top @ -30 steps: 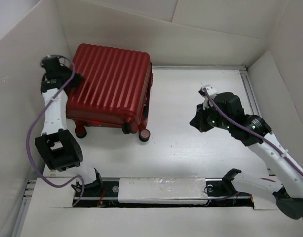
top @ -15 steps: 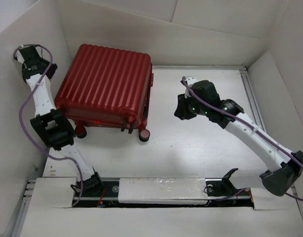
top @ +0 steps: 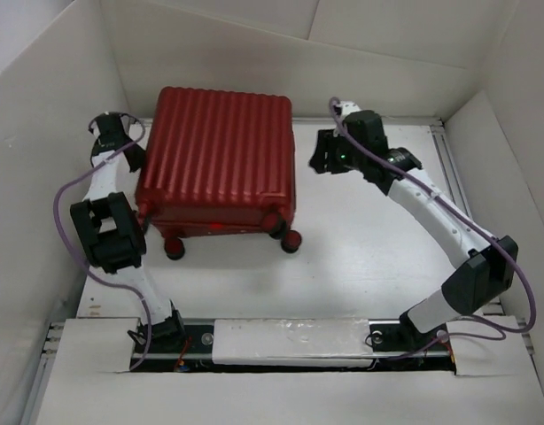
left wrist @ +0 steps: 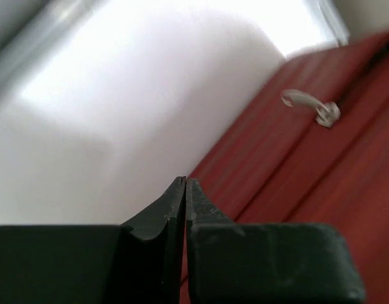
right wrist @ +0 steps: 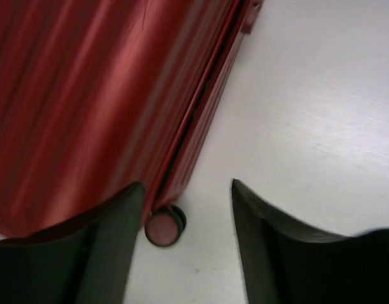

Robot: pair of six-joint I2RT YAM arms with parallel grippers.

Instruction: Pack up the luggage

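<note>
**A:** Which way's the case facing right now?

**B:** The dark red ribbed hard-shell suitcase is shut and lying flat on the far-left part of the white table. The ribs run from the back wall toward the arm bases, and the end with the small dark wheels points at the bases. From above it looks nearly square, so the ribs are my best call on the long axis.

**A:** Any logo or tag?

**B:** Too blurry up close to read anything. There's just a pale zipper pull on its side.

**A:** Grippers?

**B:** The left gripper is by the middle of the suitcase's left side, fingers pressed together on nothing. The right gripper hangs just off the suitcase's right side about midway along it, fingers spread, holding nothing.

**A:** Anything changed from a second ago?

**B:** Yep, the suitcase slid right and squared up; it was skewed before. The right gripper came in from well right of it and opened up.
</note>
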